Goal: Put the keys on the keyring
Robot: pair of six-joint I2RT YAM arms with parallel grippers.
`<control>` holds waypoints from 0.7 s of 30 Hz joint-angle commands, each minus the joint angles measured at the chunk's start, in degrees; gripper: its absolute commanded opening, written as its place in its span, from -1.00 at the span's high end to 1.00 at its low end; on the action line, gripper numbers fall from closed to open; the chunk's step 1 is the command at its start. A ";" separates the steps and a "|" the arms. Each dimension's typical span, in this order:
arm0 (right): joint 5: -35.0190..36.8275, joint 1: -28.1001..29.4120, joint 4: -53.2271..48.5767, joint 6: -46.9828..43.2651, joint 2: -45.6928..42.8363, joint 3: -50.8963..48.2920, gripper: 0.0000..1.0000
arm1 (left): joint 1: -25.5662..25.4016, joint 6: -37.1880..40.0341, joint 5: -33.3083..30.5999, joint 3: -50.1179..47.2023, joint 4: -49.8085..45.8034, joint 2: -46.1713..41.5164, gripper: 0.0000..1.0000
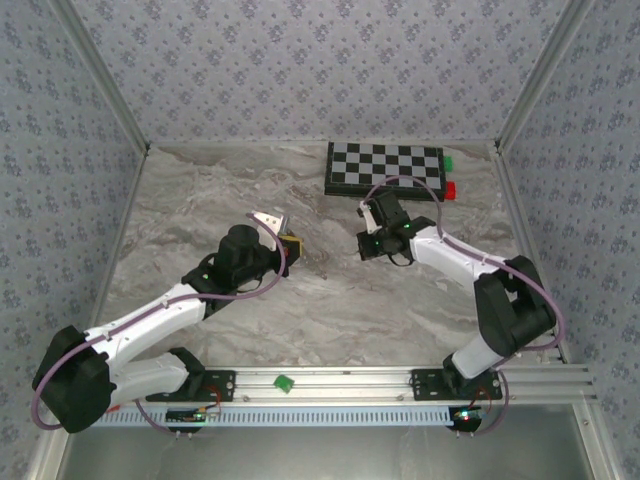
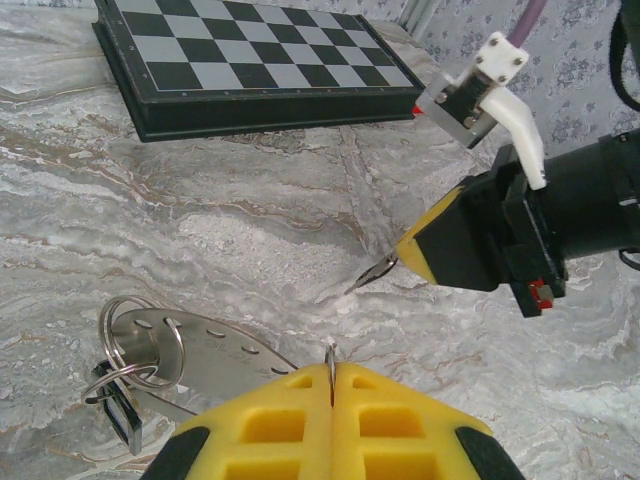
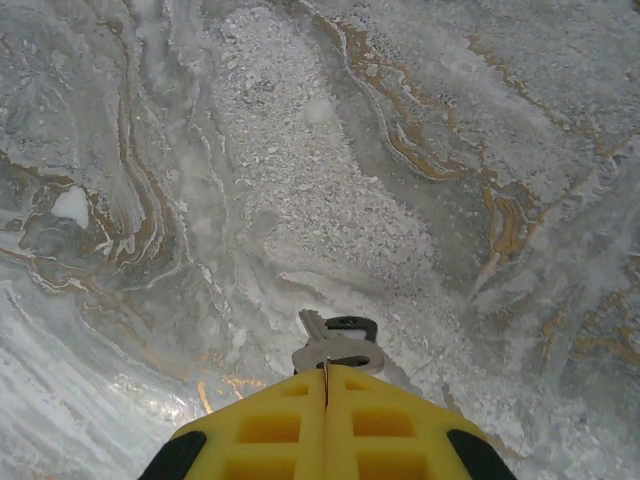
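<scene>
My left gripper (image 2: 331, 375) is shut on the thin wire of the keyring (image 2: 331, 356), seen edge on between the yellow fingers. A silver metal tag (image 2: 215, 350) with smaller rings (image 2: 145, 335) and a dark-headed key (image 2: 120, 415) hangs off to its left. My right gripper (image 3: 326, 378) is shut on the keys (image 3: 338, 350): a silver one with a dark-headed one (image 3: 352, 324) behind it. In the left wrist view the silver key tip (image 2: 372, 272) sticks out of the right gripper (image 2: 412, 250), a short way beyond the keyring. From above, both grippers (image 1: 287, 243) (image 1: 366, 243) face each other over mid-table.
A folded chessboard (image 1: 385, 168) lies at the back of the marble table (image 1: 200, 200), with a green block (image 1: 449, 160) and a red block (image 1: 451, 188) at its right end. A small green piece (image 1: 284, 381) sits on the front rail. Patterned walls close in three sides.
</scene>
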 commanded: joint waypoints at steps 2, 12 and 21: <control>0.95 1.05 -1.67 -1.14 1.12 -1.17 1.00 | -0.07 0.71 -0.28 0.64 1.50 -0.82 1.00; 1.14 4.18 -3.70 2.50 -1.13 -8.22 1.00 | -0.11 0.35 0.45 0.91 1.87 0.45 1.00; 1.24 5.59 -7.68 2.93 3.46 -6.71 1.00 | -0.02 0.18 0.89 0.95 2.00 0.65 1.00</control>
